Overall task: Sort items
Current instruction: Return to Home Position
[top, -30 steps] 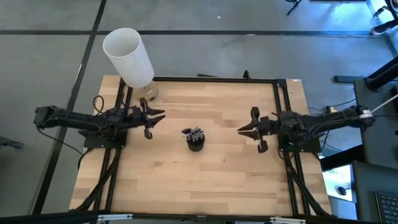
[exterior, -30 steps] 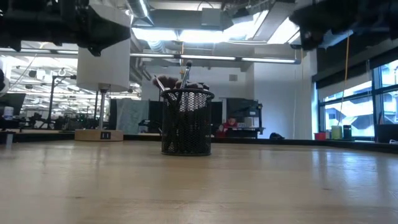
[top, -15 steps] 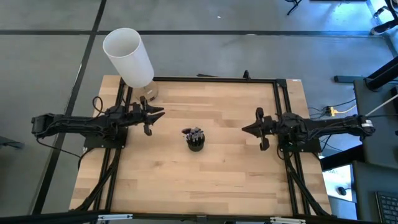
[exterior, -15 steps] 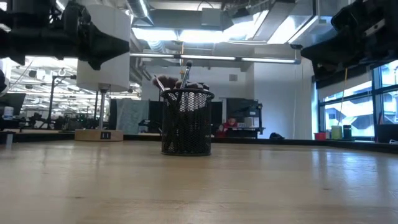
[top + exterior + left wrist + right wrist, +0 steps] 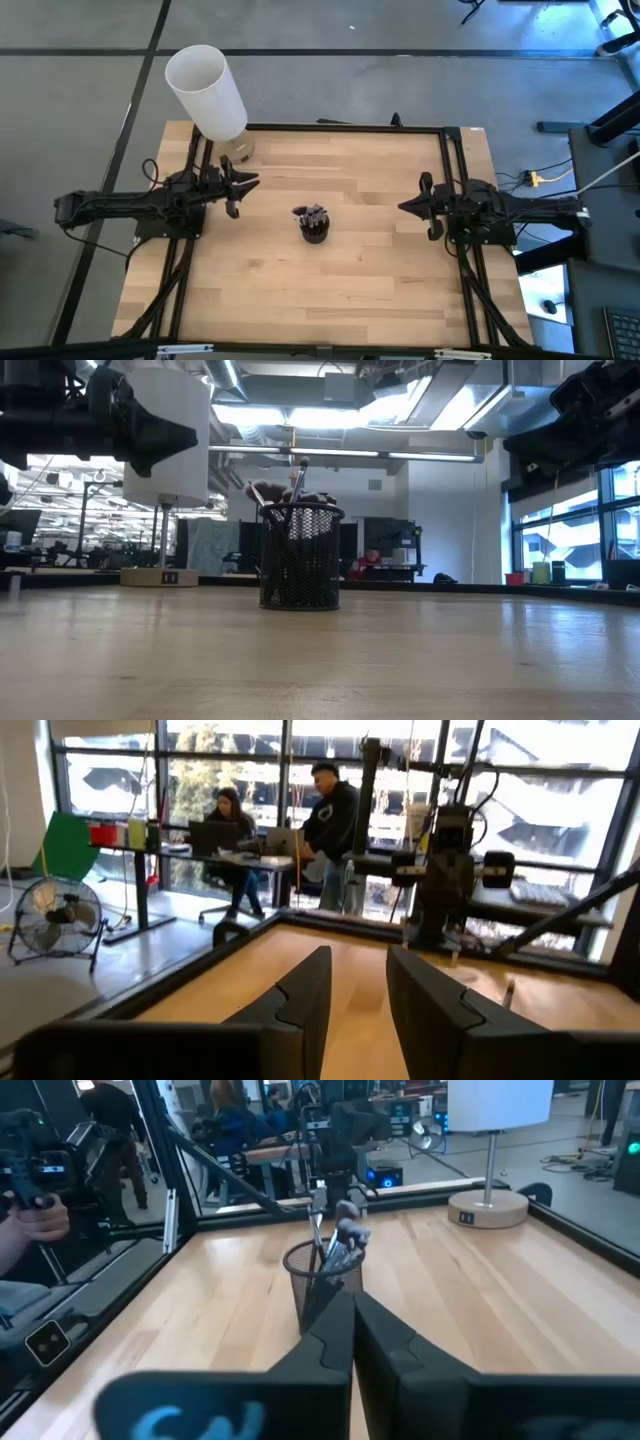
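Observation:
A black mesh cup stands upright on its base at the middle of the wooden table, and several thin makeup brushes stick up out of it, bristles up; the right wrist view shows the brushes too. My left gripper hovers open near the table's left edge, pointing level toward the right. My right gripper hovers near the right edge, shut and holding nothing, pointing level at the cup. Neither gripper is close to the cup.
A tall white cylinder on a thin pole with a round wooden base stands at the table's far left corner. A black frame runs along the table's edges. Bare wood lies all around the cup. People sit and stand beyond the table.
My right gripper has drawn back toward the table's right edge, away from the cup, and sunk lower. My left gripper has also sunk a little and pulled slightly toward the left edge. The cup and brushes have kept still.

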`<control>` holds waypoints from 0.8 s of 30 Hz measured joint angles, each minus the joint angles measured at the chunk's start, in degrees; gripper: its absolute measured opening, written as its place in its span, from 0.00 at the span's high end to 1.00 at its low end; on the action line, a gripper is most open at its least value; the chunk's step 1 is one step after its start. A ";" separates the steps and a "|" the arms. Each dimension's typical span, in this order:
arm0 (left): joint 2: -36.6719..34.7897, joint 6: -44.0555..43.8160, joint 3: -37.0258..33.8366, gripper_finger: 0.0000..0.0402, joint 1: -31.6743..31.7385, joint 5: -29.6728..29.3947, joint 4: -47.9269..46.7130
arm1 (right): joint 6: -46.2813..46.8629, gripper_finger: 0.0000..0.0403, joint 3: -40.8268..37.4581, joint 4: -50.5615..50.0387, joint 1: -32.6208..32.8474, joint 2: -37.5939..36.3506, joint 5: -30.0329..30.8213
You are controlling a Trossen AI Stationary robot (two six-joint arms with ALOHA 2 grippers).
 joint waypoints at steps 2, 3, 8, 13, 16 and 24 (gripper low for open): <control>-1.36 0.66 0.00 0.76 0.00 -0.51 -2.45 | 0.26 0.99 0.00 -1.73 0.00 -1.44 -0.02; -1.91 0.81 0.00 0.76 0.00 -0.93 -3.19 | 0.53 0.99 0.00 -2.23 0.00 -1.99 0.00; -3.89 0.76 0.00 0.76 0.00 -0.98 -3.50 | 0.36 0.97 0.00 -2.67 0.02 -3.38 -1.25; -7.33 0.88 0.00 0.76 0.00 -0.38 -4.03 | -1.26 0.98 0.00 -4.24 0.00 -5.27 -1.43; -9.87 0.07 0.00 0.76 0.00 -0.38 -8.24 | -1.51 0.99 0.00 -6.54 0.02 -7.66 -1.25; -13.84 -3.73 0.00 0.76 -0.11 0.52 -15.84 | -0.67 0.97 -4.89 -0.35 0.02 -8.97 -0.40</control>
